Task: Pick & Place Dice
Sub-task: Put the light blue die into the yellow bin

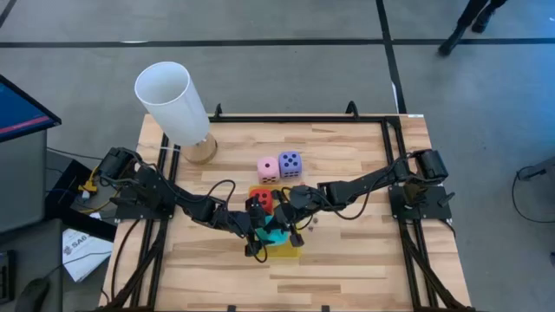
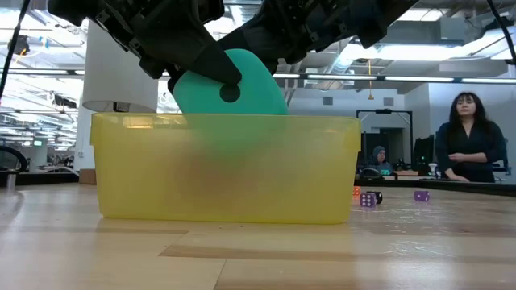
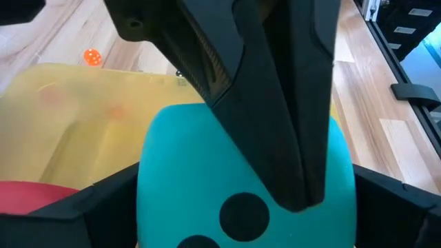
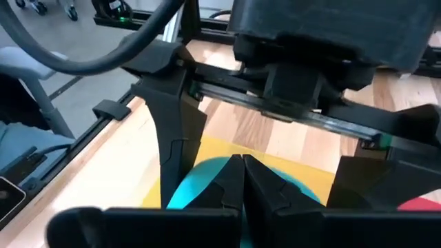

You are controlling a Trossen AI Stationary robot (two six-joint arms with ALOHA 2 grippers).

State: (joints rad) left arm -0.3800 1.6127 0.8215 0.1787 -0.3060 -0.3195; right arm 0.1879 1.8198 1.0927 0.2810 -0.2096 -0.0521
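Low view shows tiny dice (image 2: pixel 368 198) behind the yellow tray (image 2: pixel 226 169).

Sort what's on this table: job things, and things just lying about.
Job: big cyan cube die with dark pips, held by the left gripper, shut right gripper above it; big red die; big pink die; big purple die; tiny coloured dice; translucent yellow rectangular tray.
Lying about: tall white cylinder.
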